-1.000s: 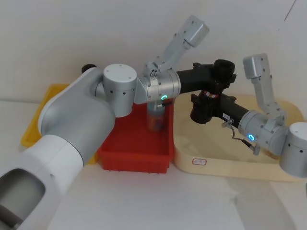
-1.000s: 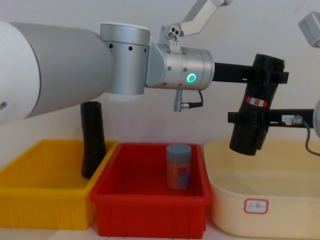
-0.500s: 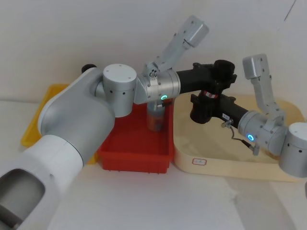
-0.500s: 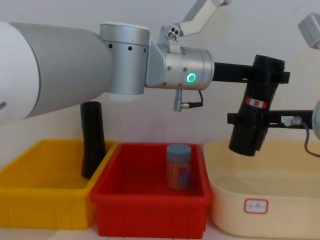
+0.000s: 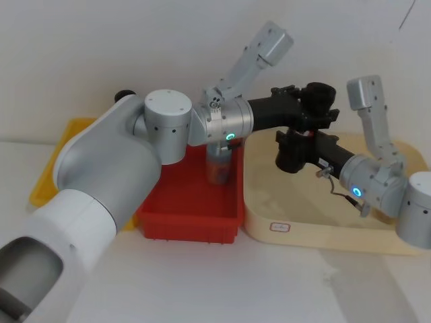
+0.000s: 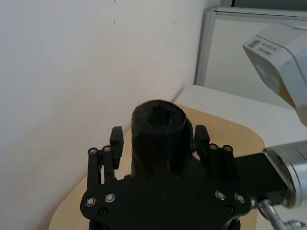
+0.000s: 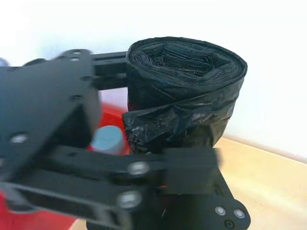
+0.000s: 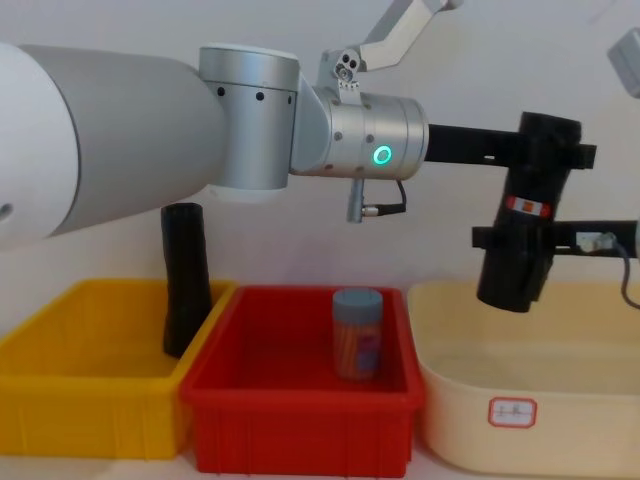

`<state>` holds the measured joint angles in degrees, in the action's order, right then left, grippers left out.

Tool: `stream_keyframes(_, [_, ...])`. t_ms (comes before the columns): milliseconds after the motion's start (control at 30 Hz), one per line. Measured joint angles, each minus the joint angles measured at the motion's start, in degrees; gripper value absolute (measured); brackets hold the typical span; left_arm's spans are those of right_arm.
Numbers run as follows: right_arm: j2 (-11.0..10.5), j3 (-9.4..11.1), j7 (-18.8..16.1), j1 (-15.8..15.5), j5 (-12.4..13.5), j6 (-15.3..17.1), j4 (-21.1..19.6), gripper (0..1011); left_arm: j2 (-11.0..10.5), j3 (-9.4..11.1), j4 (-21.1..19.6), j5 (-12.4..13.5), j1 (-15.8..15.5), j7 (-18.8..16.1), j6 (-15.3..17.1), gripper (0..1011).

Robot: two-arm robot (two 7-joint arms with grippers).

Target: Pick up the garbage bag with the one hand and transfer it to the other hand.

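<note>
A plain white wall (image 5: 135, 40) stands behind a white table (image 5: 222, 282) that holds a big cream tray (image 5: 316, 222), a red plastic bin (image 5: 195, 215) and a yellow bin (image 8: 70, 400). Above the cream tray, the thick black garbage bag roll (image 8: 525, 235) hangs in the air. The green-ring left gripper (image 8: 560, 150) lets go of its top and the blue-ring right gripper (image 5: 296, 145) squeezes its lower part, though the arms hide much of the bins.

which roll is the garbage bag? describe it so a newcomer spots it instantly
Look above the cream tray on the robot's right. The garbage bag hangs there in mid-air between the left gripper and the right gripper. It is thick, with a red-and-white band; the slim black roll in the yellow bin has none.
</note>
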<state>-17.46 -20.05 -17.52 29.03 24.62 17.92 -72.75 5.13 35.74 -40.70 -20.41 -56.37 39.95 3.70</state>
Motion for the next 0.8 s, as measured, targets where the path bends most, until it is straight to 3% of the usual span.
stream_keyframes(200, [-0.1,1.4,2.36,-0.24,-0.39,0.3,0.35,536,0.0,0.0,0.0,0.0,0.0,-0.01,0.0,1001])
stream_keyframes(367, [-0.18,2.83,4.36,-0.34,-0.58,0.53,0.92,550,0.0,0.0,0.01,0.02,0.0,-0.02,0.0,1000])
stream_keyframes(500, [-0.22,4.15,6.06,-0.35,-0.73,0.67,1.56,663,0.0,0.0,0.02,0.04,0.0,-0.03,0.0,1000])
stream_keyframes(533, [-0.24,4.59,6.75,-0.33,-0.77,0.71,1.88,737,0.0,0.0,0.03,0.05,0.0,-0.04,0.0,1001])
stream_keyframes(800, [-0.36,6.56,8.95,0.06,-0.97,0.83,3.49,925,0.0,0.0,0.02,0.06,0.0,-0.04,0.0,1001])
